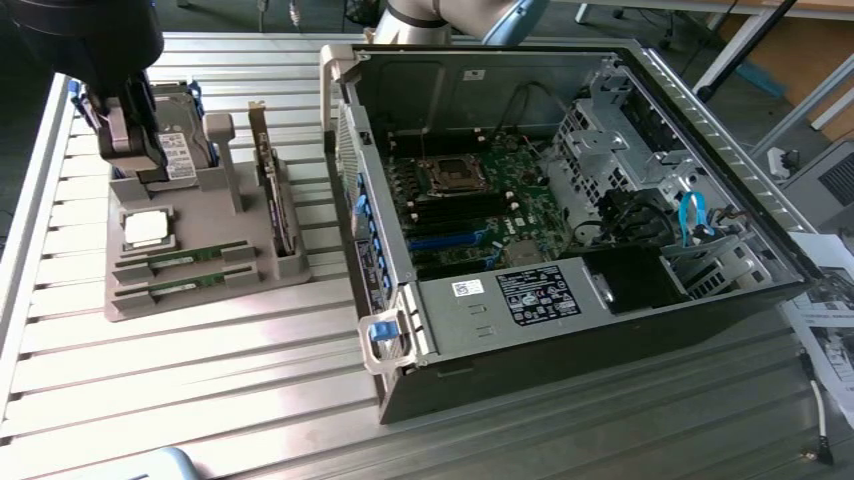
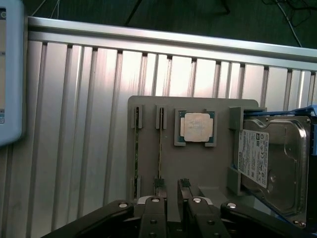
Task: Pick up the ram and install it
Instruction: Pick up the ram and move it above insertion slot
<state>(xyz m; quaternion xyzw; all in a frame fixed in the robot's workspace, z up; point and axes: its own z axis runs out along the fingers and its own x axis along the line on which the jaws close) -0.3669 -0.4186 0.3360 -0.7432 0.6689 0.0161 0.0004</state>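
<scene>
The gripper (image 2: 171, 210) hangs partly open and empty over the far-left corner of the scene, above the grey holder tray (image 1: 174, 306) on the slatted metal table (image 1: 200, 390). Its two fingers (image 2: 152, 218) stand apart with only bare tray between them.

The ram (image 1: 180, 261) sits in that tray, at the exterior view's left, well apart from the open computer case (image 1: 534, 380). It stands on its long edge in a slot just nearer than the square processor (image 1: 144, 228), with a second stick (image 1: 180, 288) parallel to it on the near side. The hard drive (image 1: 187, 140) stands at the tray's far end, and the expansion card (image 1: 276, 215) runs along its right side.

The stick's long axis runs left to right across the exterior view, roughly along the tray's near edge. Its top edge faces up, and in the wrist view it shows as a thin line.

It should prove very light and stiff, but fragile — a thin board with chips on its faces and contacts on the lower edge. The safest hold looks like a pinch across the two flat faces near mid-length, high on the exposed upper edge, so it lifts level out of the slot. The smooth faces give little to grip, so the pinch must be square.
</scene>
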